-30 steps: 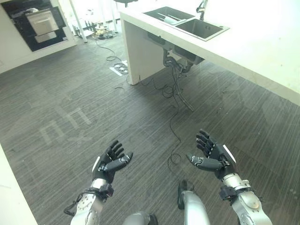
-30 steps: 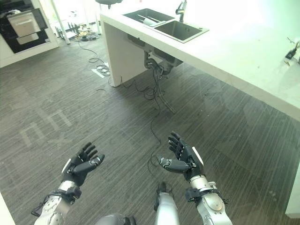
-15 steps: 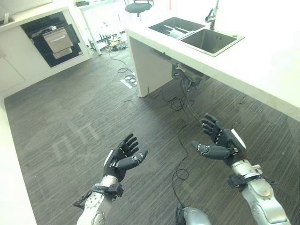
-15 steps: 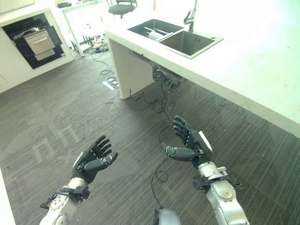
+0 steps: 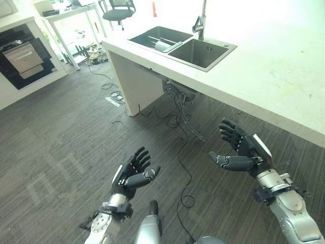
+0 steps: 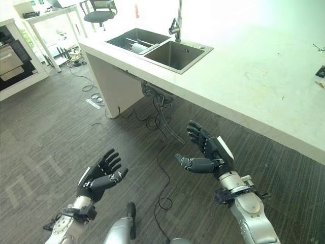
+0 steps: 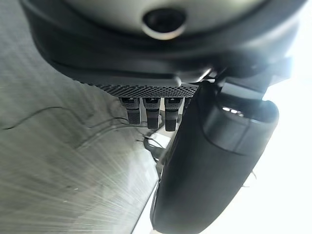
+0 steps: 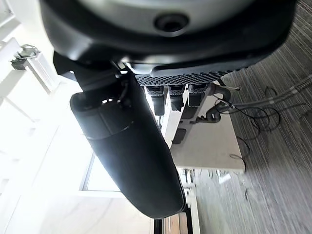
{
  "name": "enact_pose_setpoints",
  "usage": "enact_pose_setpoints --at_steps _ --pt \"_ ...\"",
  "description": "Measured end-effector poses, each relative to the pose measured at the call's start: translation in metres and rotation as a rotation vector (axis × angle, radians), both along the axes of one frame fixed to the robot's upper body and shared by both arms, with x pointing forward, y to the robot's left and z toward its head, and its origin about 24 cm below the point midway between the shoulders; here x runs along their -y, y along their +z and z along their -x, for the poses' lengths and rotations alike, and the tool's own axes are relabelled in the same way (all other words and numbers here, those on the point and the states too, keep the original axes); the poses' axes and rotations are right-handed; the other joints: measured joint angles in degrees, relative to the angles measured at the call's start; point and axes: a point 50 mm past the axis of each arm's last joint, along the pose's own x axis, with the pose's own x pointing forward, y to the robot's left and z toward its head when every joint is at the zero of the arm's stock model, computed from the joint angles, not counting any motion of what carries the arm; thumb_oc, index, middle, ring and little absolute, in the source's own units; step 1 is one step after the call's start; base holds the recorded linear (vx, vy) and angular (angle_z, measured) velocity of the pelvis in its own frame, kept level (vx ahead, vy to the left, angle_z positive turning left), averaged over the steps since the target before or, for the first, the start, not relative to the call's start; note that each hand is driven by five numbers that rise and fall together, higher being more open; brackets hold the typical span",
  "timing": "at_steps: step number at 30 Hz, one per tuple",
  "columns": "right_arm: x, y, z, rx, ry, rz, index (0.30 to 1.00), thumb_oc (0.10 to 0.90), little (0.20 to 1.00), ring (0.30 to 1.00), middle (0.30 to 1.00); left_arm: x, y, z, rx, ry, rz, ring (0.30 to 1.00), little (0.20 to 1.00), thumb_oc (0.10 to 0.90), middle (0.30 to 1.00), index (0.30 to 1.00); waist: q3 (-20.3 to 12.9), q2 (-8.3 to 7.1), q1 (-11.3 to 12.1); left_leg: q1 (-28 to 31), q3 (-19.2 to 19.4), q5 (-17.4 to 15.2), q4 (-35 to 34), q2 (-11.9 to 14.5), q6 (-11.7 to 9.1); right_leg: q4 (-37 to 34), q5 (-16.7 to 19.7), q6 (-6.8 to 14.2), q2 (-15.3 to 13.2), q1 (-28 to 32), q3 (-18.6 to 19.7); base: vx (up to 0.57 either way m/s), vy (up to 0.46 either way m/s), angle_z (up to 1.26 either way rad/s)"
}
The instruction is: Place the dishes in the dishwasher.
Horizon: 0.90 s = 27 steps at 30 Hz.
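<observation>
A white dish (image 5: 163,46) lies in the far basin of the double sink (image 5: 215,46) set in the white counter (image 5: 274,66). The dark built-in dishwasher (image 5: 20,60) stands in the wall unit at the far left, its door apparently shut. My left hand (image 5: 130,175) hovers over the floor with its fingers straight, empty. My right hand (image 5: 244,152) is held out palm inward, open and empty, below the counter's edge. Both hands are well short of the sink.
Loose cables (image 5: 180,152) run across the grey wood floor from under the sink. A tall faucet (image 5: 202,20) rises behind the basins. An office chair (image 5: 118,10) and a white table (image 5: 71,15) stand at the back.
The whole picture has shifted: the camera turned, bringing the sink and counter closer and more central. Both hands stay open and held out as before.
</observation>
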Motion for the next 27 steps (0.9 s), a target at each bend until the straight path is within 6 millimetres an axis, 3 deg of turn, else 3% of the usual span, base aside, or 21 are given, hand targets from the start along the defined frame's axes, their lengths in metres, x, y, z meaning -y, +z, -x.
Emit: enact_pose_setpoints --at_steps 3,4,5,6,7,8,9,10,11,12,13,14,15,18,19,20,22,24,25,26,27 --pt "-0.003 0.011 0.006 0.054 0.0 -0.02 0.9 0.8 0.9 0.9 0.9 -0.001 0.02 -0.018 0.097 -0.007 -0.011 0.9 0.9 0.8 0.9 0.9 -0.5 -1.5 0.6 4.1 2.3 1.8 -0.5 -5.0 2.8 0.4 -2.0 4.4 -5.6 3.1 -1.0 0.39 0.41 0.31" --pt "-0.018 0.01 0.008 0.074 0.02 -0.091 0.9 0.8 0.9 0.9 0.9 -0.009 0.034 -0.023 0.152 0.015 -0.033 0.9 0.9 0.8 0.9 0.9 -1.1 -2.98 1.8 5.2 2.7 1.5 1.2 -7.9 7.4 7.1 0.1 5.9 -9.1 2.5 -4.7 0.49 0.55 0.67" --pt "-0.022 0.01 0.008 0.08 0.022 -0.119 0.9 0.8 0.9 0.9 0.9 -0.012 0.036 -0.023 0.161 0.023 -0.039 0.9 0.9 0.8 0.9 0.9 -1.3 -2.93 1.8 5.8 2.1 0.2 2.2 -9.0 9.2 12.2 2.1 6.5 -10.6 1.2 -5.4 0.42 0.522 0.67" --pt "-0.026 0.01 0.007 0.091 0.022 -0.147 0.9 0.8 0.9 0.9 0.9 -0.015 0.038 -0.023 0.169 0.03 -0.05 0.9 0.9 0.8 0.9 0.9 -1.3 -2.89 1.8 6.0 1.8 -0.8 3.7 -10.0 10.2 18.9 4.0 7.0 -12.2 -1.5 -5.2 0.22 0.278 0.5" --pt "-0.032 0.012 0.006 0.103 0.032 -0.17 0.9 0.8 0.9 0.9 0.9 -0.02 0.041 -0.023 0.173 0.038 -0.075 0.9 0.9 0.8 0.9 0.9 -1.3 -2.96 1.9 6.2 1.5 -3.1 6.4 -11.7 11.7 31.0 6.6 7.5 -14.7 -6.5 -4.1 0.23 0.202 0.31" --pt "-0.039 0.013 0.003 0.11 0.059 -0.173 0.9 0.8 0.9 0.9 0.9 -0.026 0.04 -0.019 0.165 0.057 -0.104 0.9 0.9 0.8 0.9 0.9 -1.2 -2.76 2.0 6.6 2.7 -4.3 7.6 -12.6 11.6 39.8 6.8 7.1 -15.9 -11.1 -3.2 0.22 0.08 0.17" --pt "-0.044 0.014 0.002 0.112 0.086 -0.154 0.9 0.8 0.9 0.9 0.9 -0.03 0.038 -0.015 0.151 0.069 -0.121 0.9 0.9 0.8 0.9 0.9 -1.4 -1.48 2.1 7.8 3.0 -4.2 6.0 -13.0 11.7 41.2 6.1 6.0 -15.1 -14.6 -4.0 0.22 0.027 -0.03" --pt "-0.045 0.013 0.002 0.102 0.101 -0.126 0.9 0.8 0.9 0.9 0.9 -0.029 0.033 -0.012 0.13 0.07 -0.121 0.9 0.9 0.8 0.9 0.9 -1.3 0.94 2.3 10.0 2.9 -3.3 2.4 -12.4 7.4 35.0 5.0 3.9 -11.0 -15.4 -5.8 0.25 -0.032 0.06" --pt "-0.046 0.005 0.0 0.074 0.101 -0.127 0.9 0.8 0.9 0.9 0.9 -0.031 0.032 -0.011 0.123 0.067 -0.13 0.9 0.9 0.8 0.9 0.9 0.1 -1.65 2.8 7.5 1.2 0.2 6.7 -13.9 -5.5 21.8 5.6 1.5 -8.4 -14.4 -5.5 0.27 -0.077 0.32" --pt "-0.044 -0.001 -0.007 0.066 0.064 -0.155 0.9 0.8 0.9 0.9 0.9 -0.039 0.051 -0.012 0.186 0.026 -0.213 0.9 0.9 0.8 0.9 0.9 -0.2 -7.87 3.9 0.1 -1.0 -5.1 20.6 -12.9 5.4 11.0 11.1 2.0 -14.6 -14.0 -5.1 0.31 -0.13 0.26" --pt "-0.038 -0.002 -0.015 0.063 0.044 -0.138 0.9 0.8 0.9 0.9 0.9 -0.037 0.055 -0.01 0.211 0.034 -0.208 0.9 0.9 0.8 0.9 0.9 -0.5 -6.52 5.1 2.1 -3.9 -6.5 12.9 -6.5 4.4 8.8 7.0 6.1 -13.4 -13.4 -9.1 0.32 -0.152 -0.22" --pt "-0.037 -0.002 -0.015 0.05 0.052 -0.117 0.9 0.8 0.9 0.9 0.9 -0.042 0.053 -0.011 0.205 0.092 -0.186 0.9 0.9 0.8 0.9 0.9 0.4 -5.58 7.0 2.8 -3.3 -7.5 12.2 -6.4 5.2 5.5 5.6 7.2 -11.1 -15.0 -11.6 0.38 -0.168 -0.54" --pt "-0.035 0.005 -0.015 0.075 0.065 -0.094 0.9 0.8 0.9 0.9 0.9 -0.044 0.051 -0.011 0.197 0.107 -0.182 0.9 0.9 0.8 0.9 0.9 1.3 -4.45 6.6 2.8 -2.9 -8.3 12.5 -6.7 6.7 5.7 5.2 7.8 -9.7 -17.3 -11.6 0.38 -0.141 -0.44" --pt "-0.027 0.018 0.004 0.118 0.052 -0.065 0.9 0.8 0.9 0.9 0.9 -0.036 0.045 -0.013 0.174 0.078 -0.211 0.9 0.9 0.8 0.9 0.9 2.8 -3.41 1.5 7.4 -2.1 -8.7 9.1 -12.4 8.5 4.9 8.3 10.8 -11.6 -28.4 -8.0 0.47 -0.196 0.26" --pt "-0.024 0.018 0.007 0.129 0.041 -0.077 0.9 0.8 0.9 0.9 0.9 -0.033 0.043 -0.012 0.164 0.062 -0.216 0.9 0.9 0.8 0.9 0.9 3.0 -3.25 0.2 9.5 -0.8 -10.8 9.2 -13.7 9.1 3.4 9.2 10.5 -13.2 -30.0 -8.4 0.48 -0.254 0.18" --pt "-0.017 0.015 0.013 0.115 0.012 -0.092 0.9 0.8 0.9 0.9 0.9 -0.032 0.036 -0.004 0.133 0.058 -0.23 0.9 0.9 0.8 0.9 0.9 2.8 -3.08 -1.1 13.4 1.5 -14.1 10.1 -14.1 9.9 3.1 10.2 8.7 -13.9 -29.5 -8.4 0.51 -0.314 0.05" --pt "-0.016 0.014 0.014 0.113 -0.006 -0.101 0.9 0.8 0.9 0.9 0.9 -0.033 0.033 0.0 0.115 0.081 -0.229 0.9 0.9 0.8 0.9 0.9 1.6 -3.45 -1.1 18.1 1.0 -16.3 7.6 -14.7 9.5 6.2 10.7 7.9 -12.5 -25.7 -10.1 0.63 -0.377 -0.16" --pt "-0.016 0.017 0.011 0.127 -0.011 -0.099 0.9 0.8 0.9 0.9 0.9 -0.032 0.035 -0.002 0.126 0.083 -0.221 0.9 0.9 0.8 0.9 0.9 0.5 -2.47 -1.6 23.2 0.6 -16.4 2.7 -13.0 9.2 4.8 14.3 2.6 -8.8 -21.5 -10.8 0.39 -0.256 -0.16" --pt "-0.016 0.02 0.009 0.14 -0.018 -0.101 0.9 0.8 0.9 0.9 0.9 -0.03 0.039 -0.003 0.146 0.078 -0.222 0.9 0.9 0.8 0.9 0.9 0.0 -2.04 -1.7 24.8 1.6 -16.8 2.6 -11.6 6.1 4.2 14.6 -2.6 -7.8 -19.6 -12.0 0.4 -0.333 0.02" --pt "-0.012 0.022 0.008 0.15 -0.051 -0.102 0.9 0.8 0.9 0.9 0.9 -0.021 0.045 -0.01 0.172 0.051 -0.214 0.9 0.9 0.8 0.9 0.9 -0.2 -2.71 -1.4 23.6 4.7 -14.6 8.4 -10.7 -1.2 3.8 13.2 -4.3 -9.3 -15.6 -12.0 0.4 -0.393 0.26" --pt "-0.003 0.033 0.004 0.194 -0.068 -0.059 0.9 0.8 0.9 0.9 0.9 -0.011 0.063 -0.015 0.262 0.023 -0.2 0.9 0.9 0.8 0.9 0.9 -0.2 -2.06 -1.8 26.2 4.7 -5.1 -0.6 -8.7 -3.2 14.4 10.1 -4.0 -11.2 -18.8 -12.8 0.37 -0.389 0.17"
